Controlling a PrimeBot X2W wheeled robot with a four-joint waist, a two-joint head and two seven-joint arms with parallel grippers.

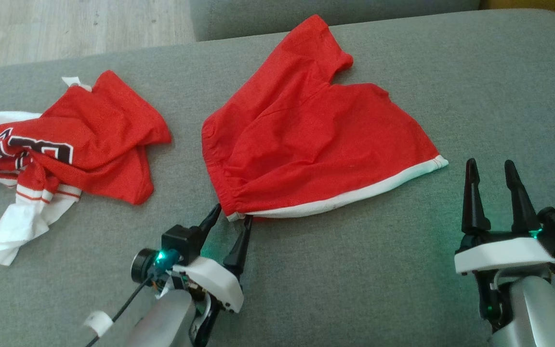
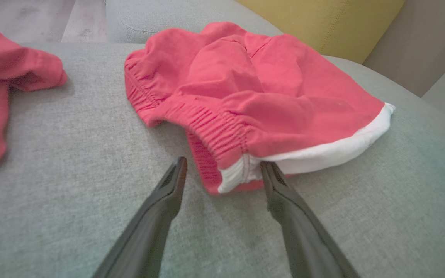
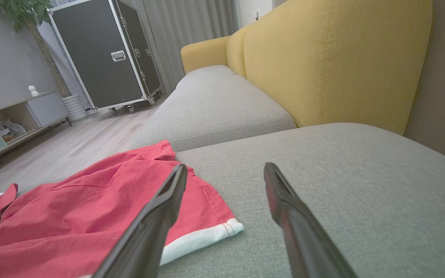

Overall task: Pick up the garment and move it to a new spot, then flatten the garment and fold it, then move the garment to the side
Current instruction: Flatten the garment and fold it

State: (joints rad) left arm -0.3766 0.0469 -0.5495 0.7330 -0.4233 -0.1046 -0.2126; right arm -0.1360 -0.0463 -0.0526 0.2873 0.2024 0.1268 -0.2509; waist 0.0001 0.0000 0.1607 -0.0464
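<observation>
Head view, 9 o'clock: crumpled jersey (image 1: pixel 65 140) sat bunched on the grey cushion (image 1: pixel 354 279), well apart from the target.
Centre toward 1 o'clock: red shorts (image 1: pixel 316 140) lay spread but rumpled, with the white hem (image 1: pixel 354 197) along their 5 o'clock edge.
6 o'clock: left gripper (image 1: pixel 232 213), jaws wide apart, straddled the waistband corner (image 2: pixel 232 173). One finger touched the white trim, nothing clamped.
4 o'clock: right gripper (image 1: pixel 490 164), jaws also spread and empty, near the hem's far corner but apart from it.

Risks, my read:
- The corner sat only at the fingertips, so a close could catch one layer or just the trim and slip on lift.
- The tips looked low on the cushion, so closing there might pinch upholstery too.
- A one-corner lift would let the shorts bunch and make flattening harder.
</observation>
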